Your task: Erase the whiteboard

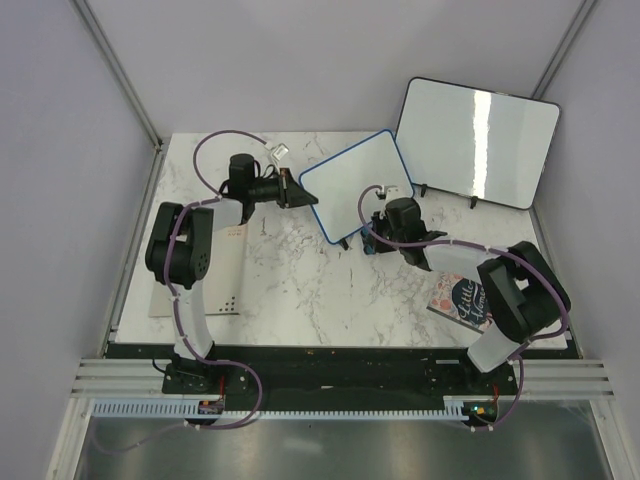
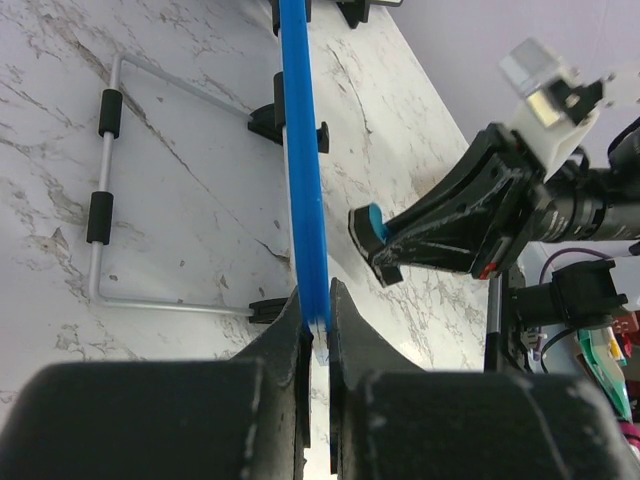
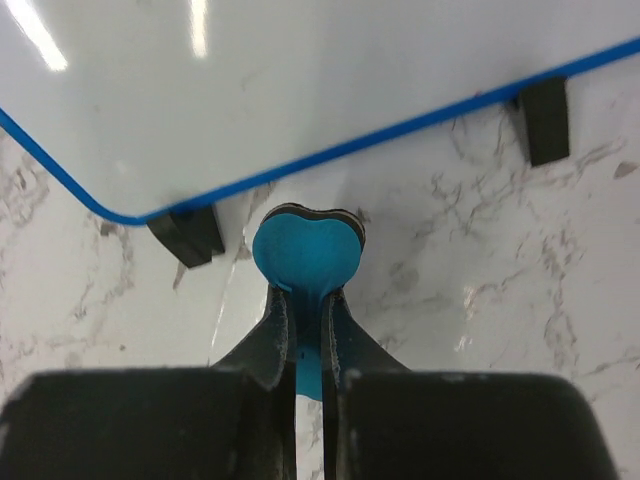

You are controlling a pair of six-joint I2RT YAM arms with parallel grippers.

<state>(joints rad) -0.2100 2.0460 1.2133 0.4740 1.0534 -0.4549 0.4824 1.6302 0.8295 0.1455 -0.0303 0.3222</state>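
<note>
Nearest, by the right arm (image 1: 515,290), a book (image 1: 460,300) with a pink and dark-blue cover and a round label lies flat on the marble-veined tabletop (image 1: 300,290). On the near left, under the left arm (image 1: 180,245), is a pale flat sheet (image 1: 235,270) with a few small dark dots.

Farther in, the right jaws, two matte black fingers, are clenched on the stem of a smooth blue heart-shaped eraser (image 3: 305,255). A thin dark layer shows along the eraser's top edge. It hangs over the marble just beside the lower edge of the whiteboard (image 1: 360,185); the left wrist view shows a gap between it and the board's face.

The left jaws are pinched tight on the whiteboard's blue frame (image 2: 305,200) at its left edge, and the narrow plastic rim runs straight out from between them. The board stands tilted at the middle of the tabletop on small blocky black feet (image 3: 190,235). Its corners are rounded and its face is glossy, blank and streaked with lamp glare. On its back side a thin grey wire stand (image 2: 100,200), bent into a rectangle and wearing two black sleeves, lies on the marble.

Farthest, at the rear right, a larger black-framed board (image 1: 478,140) with rounded corners leans on its own dark feet, shiny and blank.
</note>
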